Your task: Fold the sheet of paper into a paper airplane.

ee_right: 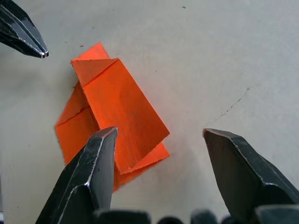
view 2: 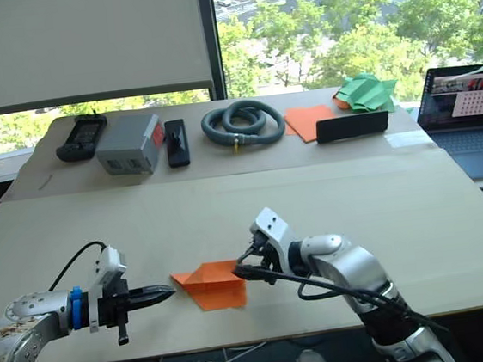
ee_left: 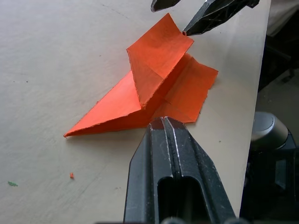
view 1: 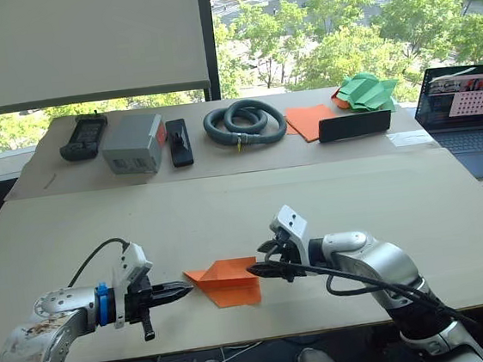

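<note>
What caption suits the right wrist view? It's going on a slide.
Open right gripper poised over the partly folded orange sheet of paper on the table, the left gripper alongside.

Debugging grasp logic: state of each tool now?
Left tool: closed, holding nothing, tip near the sheet of paper.
Right tool: open, holding nothing, over the paper.

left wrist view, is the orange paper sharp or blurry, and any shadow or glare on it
Left wrist view: the sheet of paper is sharp, creases and ragged edges clear, its raised flap shading the layer beneath; no glare. The left end effector up close looks softer, with pale highlights along its shut fingers. Left eye view: the trees outside are brightly sunlit, the table evenly lit.
</note>
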`<control>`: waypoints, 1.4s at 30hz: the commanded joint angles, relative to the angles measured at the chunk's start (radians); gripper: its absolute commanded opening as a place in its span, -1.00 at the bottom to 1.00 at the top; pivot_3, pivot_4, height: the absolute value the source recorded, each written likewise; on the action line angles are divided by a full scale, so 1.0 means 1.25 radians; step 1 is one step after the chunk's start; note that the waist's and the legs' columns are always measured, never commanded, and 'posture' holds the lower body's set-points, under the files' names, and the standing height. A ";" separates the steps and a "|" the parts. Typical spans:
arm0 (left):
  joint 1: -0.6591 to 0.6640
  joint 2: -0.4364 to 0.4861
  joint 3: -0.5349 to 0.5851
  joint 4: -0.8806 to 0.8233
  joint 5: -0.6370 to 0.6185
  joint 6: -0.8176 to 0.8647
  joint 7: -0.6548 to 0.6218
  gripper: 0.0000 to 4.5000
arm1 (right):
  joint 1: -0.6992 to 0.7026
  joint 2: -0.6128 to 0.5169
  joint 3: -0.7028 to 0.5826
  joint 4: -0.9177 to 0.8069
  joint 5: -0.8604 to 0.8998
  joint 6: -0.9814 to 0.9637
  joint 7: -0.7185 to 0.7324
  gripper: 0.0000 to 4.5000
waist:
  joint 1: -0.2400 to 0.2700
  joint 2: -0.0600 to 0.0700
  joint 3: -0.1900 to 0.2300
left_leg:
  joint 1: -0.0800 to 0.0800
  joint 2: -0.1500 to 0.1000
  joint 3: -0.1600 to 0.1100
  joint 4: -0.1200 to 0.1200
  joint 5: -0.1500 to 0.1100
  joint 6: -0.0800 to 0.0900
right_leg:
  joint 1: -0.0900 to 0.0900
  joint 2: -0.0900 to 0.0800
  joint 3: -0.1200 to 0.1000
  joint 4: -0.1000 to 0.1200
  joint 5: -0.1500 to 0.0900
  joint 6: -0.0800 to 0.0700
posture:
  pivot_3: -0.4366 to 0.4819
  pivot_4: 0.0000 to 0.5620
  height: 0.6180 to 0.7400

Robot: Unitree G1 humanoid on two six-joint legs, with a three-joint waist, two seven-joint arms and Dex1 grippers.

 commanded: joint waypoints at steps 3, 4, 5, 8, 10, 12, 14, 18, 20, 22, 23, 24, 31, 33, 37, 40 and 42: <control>0.005 0.008 0.026 -0.029 -0.021 0.008 0.011 -1.00 | -0.021 0.001 -0.013 -0.002 0.049 0.012 0.017 0.44 | 0.000 0.000 0.000 | 0.000 0.000 0.000 0.000 0.000 0.000 | 0.000 0.000 0.000 0.000 0.000 0.000 | -0.05 -0.47 0.41; 0.005 0.007 0.028 -0.029 -0.023 0.009 0.011 -1.00 | -0.018 -0.005 -0.007 -0.003 0.049 0.013 0.020 0.44 | 0.000 0.000 0.000 | 0.000 0.000 0.000 0.000 0.000 0.000 | 0.000 0.000 0.000 0.000 0.000 0.000 | -0.05 -0.47 0.41; 0.005 0.008 0.029 -0.028 -0.024 0.009 0.011 -1.00 | -0.015 -0.009 -0.003 -0.002 0.050 0.011 0.020 0.22 | 0.000 0.000 0.000 | 0.000 0.000 0.000 0.000 0.000 0.000 | 0.000 0.000 0.000 0.000 0.000 0.000 | -0.05 -0.47 0.41; 0.010 0.011 0.028 -0.024 -0.020 0.003 0.009 -1.00 | -0.007 -0.009 0.002 0.002 0.055 0.009 0.012 -0.19 | 0.000 0.000 0.000 | 0.000 0.000 0.000 0.000 0.000 0.000 | 0.000 0.000 0.000 0.000 0.000 0.000 | -0.05 -0.47 0.41; 0.008 0.010 0.026 -0.024 -0.021 0.004 0.011 -1.00 | -0.003 -0.007 0.005 0.002 0.057 0.007 0.012 -0.53 | 0.000 0.000 0.000 | 0.000 0.000 0.000 0.000 0.000 0.000 | 0.000 0.000 0.000 0.000 0.000 0.000 | -0.05 -0.47 0.41; 0.008 0.009 0.026 -0.027 -0.025 0.008 0.012 -1.00 | -0.001 -0.006 0.008 0.000 0.059 0.007 0.011 -0.83 | 0.000 0.000 0.000 | 0.000 0.000 0.000 0.000 0.000 0.000 | 0.000 0.000 0.000 0.000 0.000 0.000 | -0.05 -0.47 0.41; 0.008 0.008 0.027 -0.028 -0.028 0.008 0.011 -1.00 | 0.000 -0.006 0.010 -0.002 0.058 0.005 0.009 -0.99 | 0.000 0.000 0.000 | 0.000 0.000 0.000 0.000 0.000 0.000 | 0.000 0.000 0.000 0.000 0.000 0.000 | -0.05 -0.47 0.41; 0.005 0.010 0.025 -0.016 -0.025 0.002 0.009 -1.00 | -0.002 -0.002 0.006 -0.010 0.058 -0.008 0.005 -0.99 | 0.000 0.000 0.000 | 0.000 0.000 0.000 0.000 0.000 0.000 | 0.000 0.000 0.000 0.000 0.000 0.000 | -0.05 -0.47 0.41; -0.007 -0.003 0.030 -0.013 -0.041 0.015 0.019 -1.00 | -0.001 -0.005 -0.001 -0.029 0.048 -0.050 0.003 -0.99 | 0.000 0.000 0.000 | 0.000 0.000 0.000 0.000 0.000 0.000 | 0.000 0.000 0.000 0.000 0.000 0.000 | -0.05 -0.47 0.41; -0.018 -0.012 0.031 -0.014 -0.055 0.025 0.025 -1.00 | -0.014 -0.005 -0.020 -0.037 0.023 -0.123 -0.016 -0.99 | 0.001 0.000 0.000 | 0.000 0.000 0.000 0.000 0.000 0.000 | 0.000 0.000 0.000 0.000 0.000 0.000 | -0.05 -0.47 0.41; -0.021 -0.013 0.029 -0.012 -0.055 0.024 0.024 -1.00 | -0.029 0.000 -0.038 -0.034 0.014 -0.148 -0.035 -0.99 | 0.001 0.000 0.000 | 0.000 0.000 0.000 0.000 0.000 0.000 | 0.000 0.000 0.000 0.000 0.000 0.000 | -0.05 -0.47 0.41; -0.022 -0.012 0.026 -0.009 -0.051 0.021 0.024 -1.00 | -0.041 -0.004 -0.047 -0.040 -0.008 -0.198 -0.051 -0.99 | 0.000 0.000 0.000 | 0.000 0.000 0.000 0.000 0.000 0.000 | 0.000 0.000 0.000 0.000 0.000 0.000 | -0.05 -0.47 0.41; -0.031 -0.006 0.022 0.011 -0.045 0.013 0.019 -1.00 | -0.015 -0.175 0.126 -0.098 -0.404 -0.750 -0.101 -0.99 | 0.002 0.000 0.000 | 0.000 0.000 0.000 0.000 0.000 0.000 | 0.000 0.000 0.000 -0.001 0.000 0.000 | -0.05 -0.47 0.41; -0.037 -0.006 0.020 0.016 -0.044 0.012 0.017 -1.00 | 0.004 -0.236 0.190 -0.059 -0.550 -0.901 -0.136 -0.99 | 0.001 0.000 0.000 | 0.001 0.000 0.000 0.000 0.000 0.000 | 0.002 0.000 0.000 -0.002 0.000 0.000 | -0.05 -0.47 0.41; -0.050 -0.009 0.014 0.029 -0.040 0.010 0.017 -1.00 | 0.012 -0.302 0.265 0.077 -0.765 -1.073 -0.225 -0.99 | -0.001 0.000 0.000 | 0.001 0.000 0.001 0.000 0.000 0.000 | 0.004 0.000 0.000 -0.006 0.000 0.000 | -0.05 -0.47 0.41; -0.054 -0.013 0.006 0.021 -0.043 0.013 0.016 -1.00 | -0.001 -0.313 0.284 0.172 -0.835 -1.151 -0.266 -0.99 | -0.002 -0.001 0.001 | 0.001 -0.001 0.002 0.002 0.000 0.000 | 0.004 -0.001 0.001 -0.007 0.000 0.000 | -0.05 -0.47 0.41; -0.056 -0.013 0.005 0.021 -0.044 0.012 0.015 -1.00 | -0.010 -0.311 0.275 0.212 -0.816 -1.168 -0.241 -0.99 | -0.002 -0.002 0.000 | 0.002 0.000 0.002 0.002 0.000 0.000 | 0.005 -0.001 0.001 -0.007 0.000 0.000 | -0.05 -0.47 0.41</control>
